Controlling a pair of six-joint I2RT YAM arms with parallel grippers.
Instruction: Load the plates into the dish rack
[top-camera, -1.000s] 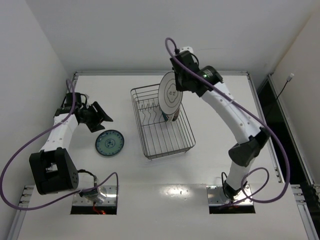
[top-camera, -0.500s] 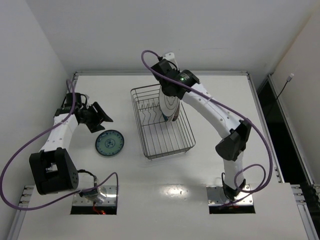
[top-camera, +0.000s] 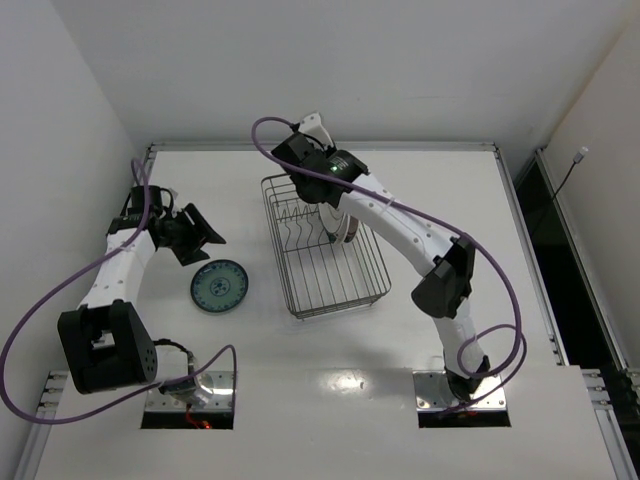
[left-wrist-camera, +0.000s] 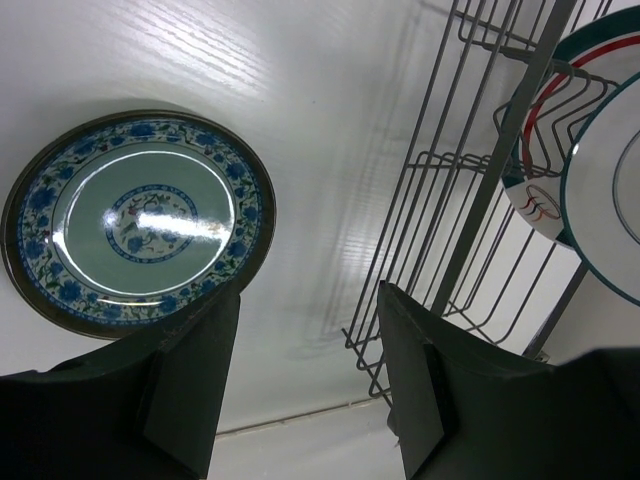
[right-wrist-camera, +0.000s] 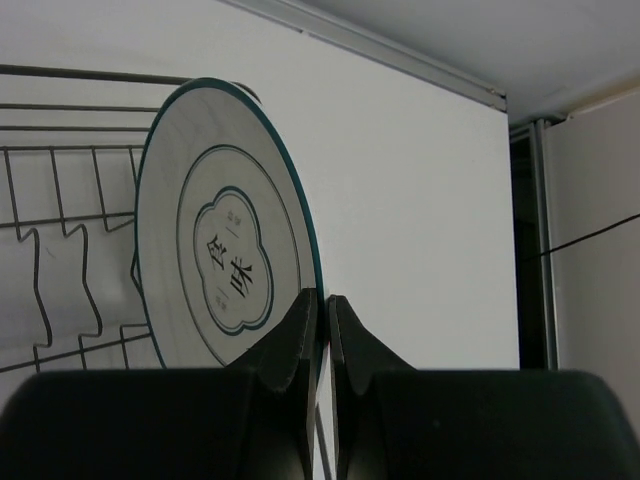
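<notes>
In the right wrist view my right gripper (right-wrist-camera: 322, 300) is shut on the rim of a white plate with a teal rim (right-wrist-camera: 225, 260), held upright on edge. Seen from above, the right gripper (top-camera: 322, 195) hangs over the back of the dish rack (top-camera: 300, 290), and the arm hides most of that plate. A red-lined plate (left-wrist-camera: 545, 195) stands inside the rack (left-wrist-camera: 480, 200), with the teal-rimmed plate (left-wrist-camera: 610, 180) just beside it. The small teal patterned plate (top-camera: 220, 285) lies flat on the table left of the rack. My left gripper (top-camera: 197, 235) is open and empty above that small plate (left-wrist-camera: 140, 220).
The white table (top-camera: 440, 190) has a raised edge along its back and walls close on the left and back. The right arm stretches across the rack from the near right. The rack's upright prongs (right-wrist-camera: 60, 250) stand left of the held plate.
The right arm has swung left and down, carrying the teal-rimmed plate from above the rack's right side down among the wires. The left arm has not moved.
</notes>
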